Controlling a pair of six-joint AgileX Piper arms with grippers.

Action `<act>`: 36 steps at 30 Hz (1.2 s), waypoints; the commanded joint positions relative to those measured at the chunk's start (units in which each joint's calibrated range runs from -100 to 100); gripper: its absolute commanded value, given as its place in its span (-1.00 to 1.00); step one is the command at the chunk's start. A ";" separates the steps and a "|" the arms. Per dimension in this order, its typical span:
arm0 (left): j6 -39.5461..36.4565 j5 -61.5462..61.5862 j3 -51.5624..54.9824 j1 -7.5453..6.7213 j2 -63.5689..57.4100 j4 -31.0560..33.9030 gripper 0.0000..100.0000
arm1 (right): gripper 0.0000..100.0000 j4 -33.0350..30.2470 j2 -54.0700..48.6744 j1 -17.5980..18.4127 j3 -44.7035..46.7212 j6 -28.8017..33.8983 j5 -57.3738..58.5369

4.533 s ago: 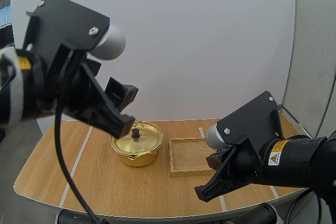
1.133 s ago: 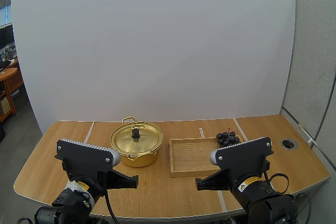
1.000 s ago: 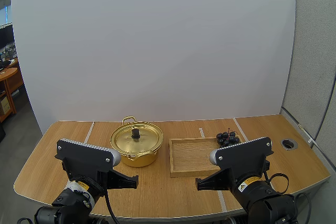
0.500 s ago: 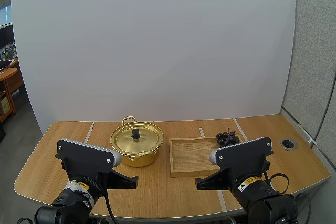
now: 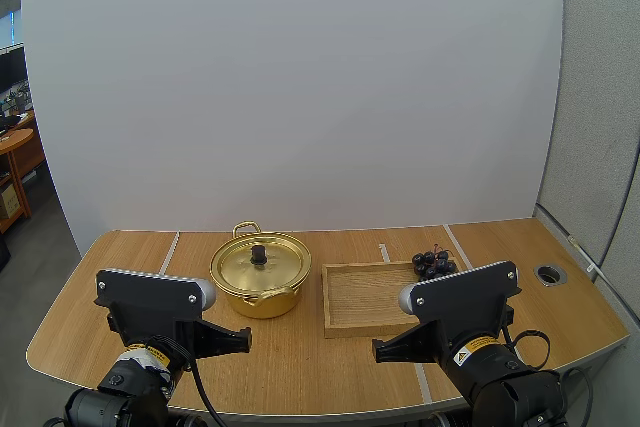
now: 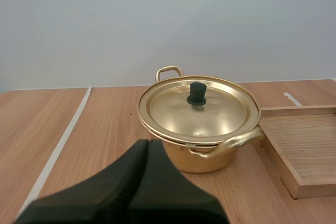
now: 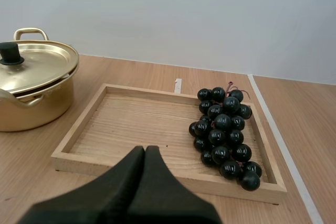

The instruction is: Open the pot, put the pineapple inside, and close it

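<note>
A gold pot (image 5: 259, 277) with its lid on and a black knob (image 5: 259, 253) stands left of centre on the table. To its right lies a wooden tray (image 5: 362, 302) with a bunch of dark grapes (image 5: 433, 263) at its far right end. My left gripper (image 5: 244, 340) is low at the front, short of the pot (image 6: 199, 129), shut on nothing (image 6: 148, 143). My right gripper (image 5: 378, 350) hovers before the tray's near rim (image 7: 157, 170), its fingers together as one wedge (image 7: 145, 150), empty. The grapes (image 7: 223, 134) lie beyond it; I see no pineapple.
White tape lines (image 5: 160, 265) run across the wooden tabletop. A round cable hole (image 5: 549, 274) sits near the table's right edge. The tray's bare floor (image 7: 131, 124) lies between the pot (image 7: 31, 85) and the grapes.
Both arms came down from high over the table to low at the front edge. In the last half second my left arm shifted slightly left; pot, tray and grapes stayed put.
</note>
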 commanded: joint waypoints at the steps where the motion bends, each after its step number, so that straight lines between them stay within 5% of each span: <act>1: -1.09 -0.94 0.21 0.08 -0.20 0.93 -1.00 | -1.00 -0.06 -0.34 -0.22 0.00 -0.03 -0.74; 36: -1.10 -2.24 0.21 0.08 -0.20 0.93 -1.00 | -1.00 -0.06 -0.34 -0.22 0.00 -0.03 -0.74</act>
